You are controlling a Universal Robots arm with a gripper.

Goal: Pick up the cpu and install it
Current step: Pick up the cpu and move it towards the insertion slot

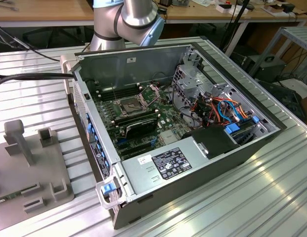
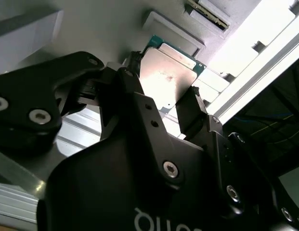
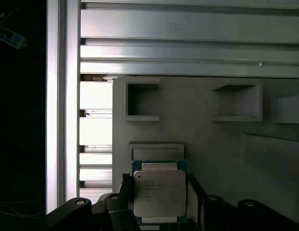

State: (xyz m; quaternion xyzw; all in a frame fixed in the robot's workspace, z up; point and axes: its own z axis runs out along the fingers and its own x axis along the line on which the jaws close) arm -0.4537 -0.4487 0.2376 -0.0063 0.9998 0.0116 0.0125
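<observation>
As the black fingers (image 2: 190, 113) pinch the small, flat, silver-grey metal-topped cpu (image 2: 166, 79) by opposite edges (one finger each side), it lies centred between them.

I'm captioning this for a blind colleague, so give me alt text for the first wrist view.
The gripper holds the cpu, a square chip with a silver-grey metal top, by two opposite edges. Beyond it lies a grey holder block with rectangular recesses, resting on a ribbed aluminium table.
</observation>
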